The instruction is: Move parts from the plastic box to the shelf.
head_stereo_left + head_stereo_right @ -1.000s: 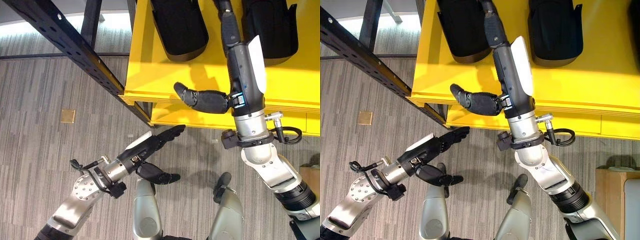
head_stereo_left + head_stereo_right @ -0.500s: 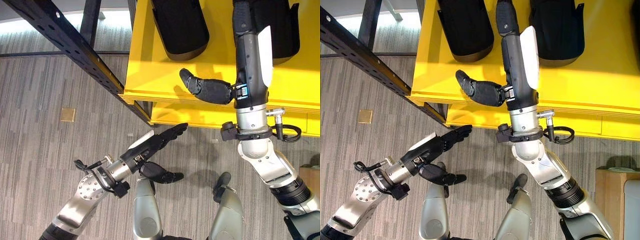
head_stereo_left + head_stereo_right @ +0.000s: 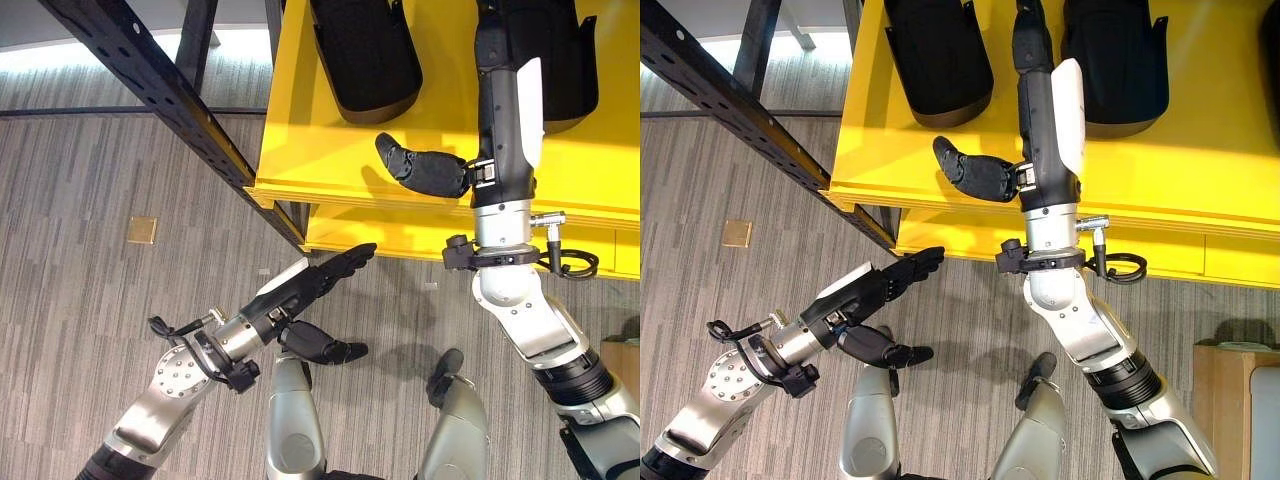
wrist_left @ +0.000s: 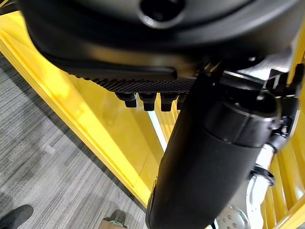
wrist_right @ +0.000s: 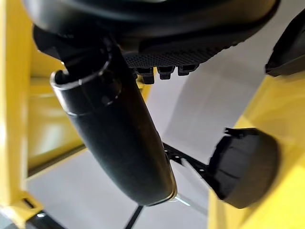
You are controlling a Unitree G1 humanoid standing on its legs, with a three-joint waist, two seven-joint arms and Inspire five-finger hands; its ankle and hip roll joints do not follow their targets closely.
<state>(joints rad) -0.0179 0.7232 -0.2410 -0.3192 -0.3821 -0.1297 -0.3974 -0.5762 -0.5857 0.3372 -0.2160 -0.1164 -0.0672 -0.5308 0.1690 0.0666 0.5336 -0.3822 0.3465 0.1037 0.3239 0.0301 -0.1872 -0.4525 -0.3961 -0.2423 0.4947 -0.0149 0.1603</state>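
Nearest the camera lies a grey wood-grain floor (image 3: 80, 310), its streaks running up and down the view, with a small brass-coloured floor plate (image 3: 141, 229) set into it well to the left. Above that floor hangs the left hand (image 3: 310, 285), fingers straight and relaxed, thumb spread out beneath them, holding nothing; its fingertips point toward the front lip of the yellow shelf (image 3: 330, 150) (the left wrist view shows that yellow edge just past the fingertips).

A dark perforated steel upright (image 3: 150, 75) slants across the upper left, meeting the shelf's near corner. Below the top deck a second yellow level (image 3: 380, 232) shows along the front.

Farther in, the right hand (image 3: 510, 100) reaches up over the shelf deck, fingers extended straight between two black parts, thumb (image 3: 425, 168) stuck out sideways above the yellow surface, gripping nothing. The left black part (image 3: 365, 50) and the right black part (image 3: 575, 55) both rest on the shelf deck, one to either side of the hand. At the far right edge stands a brown wooden piece (image 3: 1220, 395) on the floor.
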